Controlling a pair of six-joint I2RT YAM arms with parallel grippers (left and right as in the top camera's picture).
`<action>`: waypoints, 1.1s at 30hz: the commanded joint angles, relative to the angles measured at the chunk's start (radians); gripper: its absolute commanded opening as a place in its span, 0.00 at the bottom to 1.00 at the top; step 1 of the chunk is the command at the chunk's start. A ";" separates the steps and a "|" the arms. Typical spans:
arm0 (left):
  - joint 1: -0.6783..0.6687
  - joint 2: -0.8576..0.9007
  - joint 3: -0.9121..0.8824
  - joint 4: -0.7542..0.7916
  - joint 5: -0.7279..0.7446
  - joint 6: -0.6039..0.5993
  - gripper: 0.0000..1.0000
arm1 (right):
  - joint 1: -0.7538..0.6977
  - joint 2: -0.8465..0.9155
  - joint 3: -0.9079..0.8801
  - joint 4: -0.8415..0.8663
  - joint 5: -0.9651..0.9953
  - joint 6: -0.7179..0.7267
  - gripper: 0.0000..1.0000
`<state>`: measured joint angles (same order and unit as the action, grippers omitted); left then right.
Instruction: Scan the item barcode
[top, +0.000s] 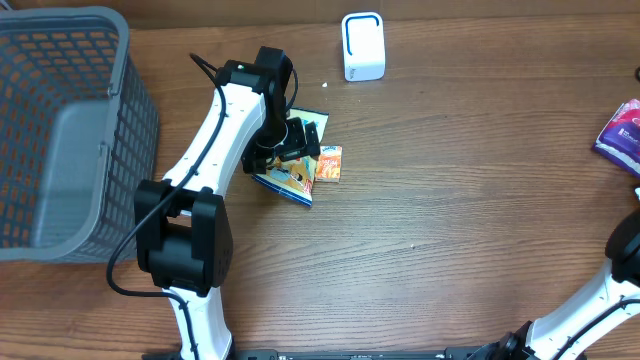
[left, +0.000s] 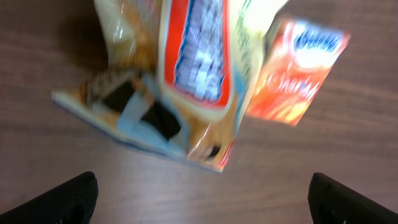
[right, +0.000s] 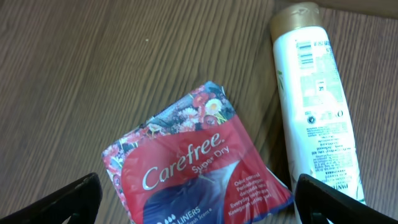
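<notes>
Hovering left gripper: our jaws apart, snack bag at centre
Right gripper: our jaws apart above Carefree packet

Mock shop checkout, grey shopping basket, white barcode scanner, packaged goods on wooden table

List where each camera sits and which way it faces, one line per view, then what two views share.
Overhead: fixed above the table, looking straight down; the left arm over a snack bag, part of the right arm.
Left wrist: on the left arm, looking down at the snack bag and orange box; own fingertips at bottom corners.
Right wrist: looking down at a Carefree packet and white bottle; own fingertips at bottom corners.
Shared: overhead and left wrist both show snack bag and orange box.
</notes>
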<state>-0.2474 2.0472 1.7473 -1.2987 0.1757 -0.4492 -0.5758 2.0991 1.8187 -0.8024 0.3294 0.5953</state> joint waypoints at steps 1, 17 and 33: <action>0.047 0.000 0.066 -0.055 0.030 0.039 1.00 | 0.000 -0.103 0.062 0.002 -0.081 0.000 1.00; 0.112 0.006 -0.021 -0.033 0.069 0.079 0.68 | 0.072 -0.266 0.053 -0.127 -0.892 0.000 1.00; 0.071 0.007 -0.285 0.315 0.069 0.121 0.78 | 0.201 -0.264 0.053 -0.183 -0.814 -0.159 1.00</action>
<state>-0.1768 2.0499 1.4849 -1.0122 0.2691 -0.3538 -0.3958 1.8290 1.8702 -0.9768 -0.5148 0.4892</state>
